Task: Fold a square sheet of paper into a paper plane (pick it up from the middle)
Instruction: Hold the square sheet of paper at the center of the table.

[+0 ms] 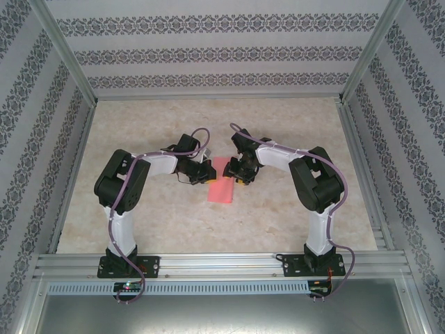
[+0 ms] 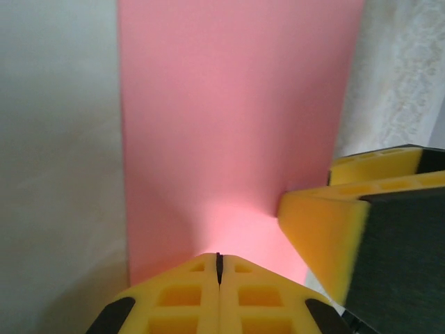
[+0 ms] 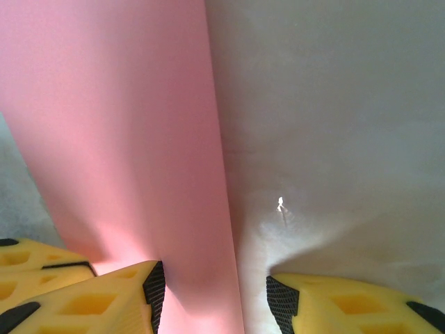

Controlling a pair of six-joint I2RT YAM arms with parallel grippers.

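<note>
At the near edge of the table, the two arm bases are seen bolted to an aluminium rail, and both arms are bent inward towards the middle. There the sheet of paper is laid flat on the table as a salmon-pink strip, longer than it is wide, with a hand at either side of its far half.

In the left wrist view, the left hand is closed completely, its yellow pads pressed together over the face of the sheet.

The right hand is held roughly half open and nothing is gripped by it. The long edge of the sheet is straddled, with one fingertip set on the pink paper and the other over bare table.

Beyond the hands, the pale table is bounded by patterned walls.
</note>
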